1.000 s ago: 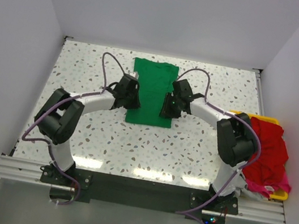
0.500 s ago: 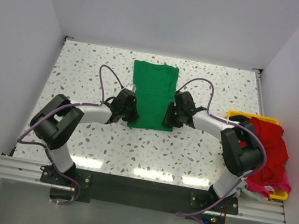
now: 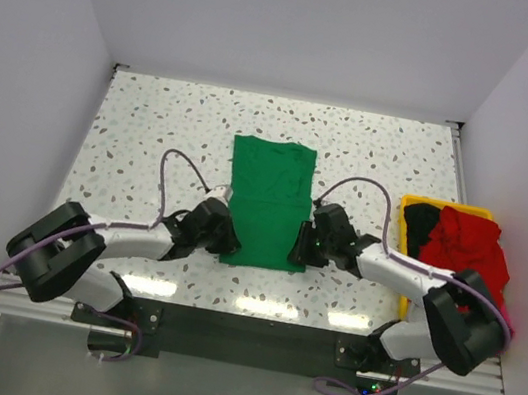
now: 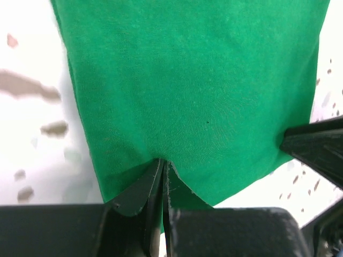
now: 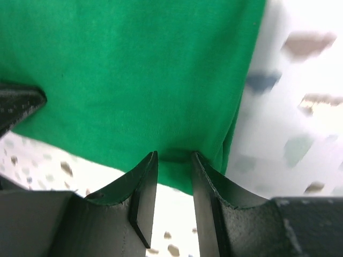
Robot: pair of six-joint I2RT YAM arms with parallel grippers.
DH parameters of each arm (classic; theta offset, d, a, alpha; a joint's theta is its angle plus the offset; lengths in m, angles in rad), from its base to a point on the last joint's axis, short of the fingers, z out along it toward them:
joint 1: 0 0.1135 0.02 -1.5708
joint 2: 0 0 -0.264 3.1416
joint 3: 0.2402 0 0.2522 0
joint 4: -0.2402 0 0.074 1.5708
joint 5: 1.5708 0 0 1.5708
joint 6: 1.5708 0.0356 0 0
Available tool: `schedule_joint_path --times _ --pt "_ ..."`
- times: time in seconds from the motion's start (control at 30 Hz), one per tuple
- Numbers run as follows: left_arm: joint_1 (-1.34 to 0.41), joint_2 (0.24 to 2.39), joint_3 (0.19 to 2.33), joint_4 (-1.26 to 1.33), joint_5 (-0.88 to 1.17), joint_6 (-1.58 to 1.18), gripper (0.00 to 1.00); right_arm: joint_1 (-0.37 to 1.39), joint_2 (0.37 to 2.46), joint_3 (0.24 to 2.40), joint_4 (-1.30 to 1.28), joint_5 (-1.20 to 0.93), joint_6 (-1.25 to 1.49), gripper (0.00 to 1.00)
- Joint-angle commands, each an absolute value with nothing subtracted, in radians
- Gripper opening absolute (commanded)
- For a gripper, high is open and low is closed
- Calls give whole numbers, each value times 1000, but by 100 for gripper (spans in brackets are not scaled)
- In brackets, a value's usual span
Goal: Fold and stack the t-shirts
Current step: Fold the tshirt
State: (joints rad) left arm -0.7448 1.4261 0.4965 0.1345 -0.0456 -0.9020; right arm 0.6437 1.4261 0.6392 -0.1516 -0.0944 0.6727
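The bright green t-shirt [image 3: 265,203], folded into a long strip, lies flat on the speckled table [image 3: 144,127], running from the middle toward the near edge. My left gripper [image 3: 221,241] is shut on its near left corner; the left wrist view shows the jaws [image 4: 163,163] pinched on the green cloth [image 4: 193,80]. My right gripper [image 3: 301,247] is still open around the near right corner. In the right wrist view its jaws [image 5: 174,155] stand slightly apart with a fold of green cloth [image 5: 134,69] between them.
A yellow plastic bin [image 3: 410,204] at the right table edge holds a red shirt [image 3: 473,248] and a black one [image 3: 422,224]. White walls close in the table on three sides. The arm bases stand at the near edge.
Both grippers have pulled back toward the near edge, dragging the green shirt with them. The arms are now folded low and close to their bases.
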Motion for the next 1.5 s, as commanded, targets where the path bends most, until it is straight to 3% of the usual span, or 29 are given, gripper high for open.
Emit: schedule_joint_path --times 0.0,0.23,0.43,0.57,0.87,1.13,1.47 --pt "-779 1355 418 86 -81 -980 8 690 1321 571 -195 -91 736 35" --pt "-827 1184 373 14 -94 -1016 10 701 1154 528 -296 -51 736 36" --pt "-821 1091 492 -73 -161 -936 22 695 1144 664 -365 33 675 33" --pt "-759 1227 694 -138 -210 -819 22 647 1273 839 -374 95 600 30" --pt "-578 1532 865 -72 -172 -661 19 502 1590 1072 -321 48 546 27" --pt "-535 1721 827 28 -156 -660 14 480 1775 1112 -305 63 540 26" --pt "-534 1657 742 35 -147 -680 14 451 1772 1121 -336 11 543 25"
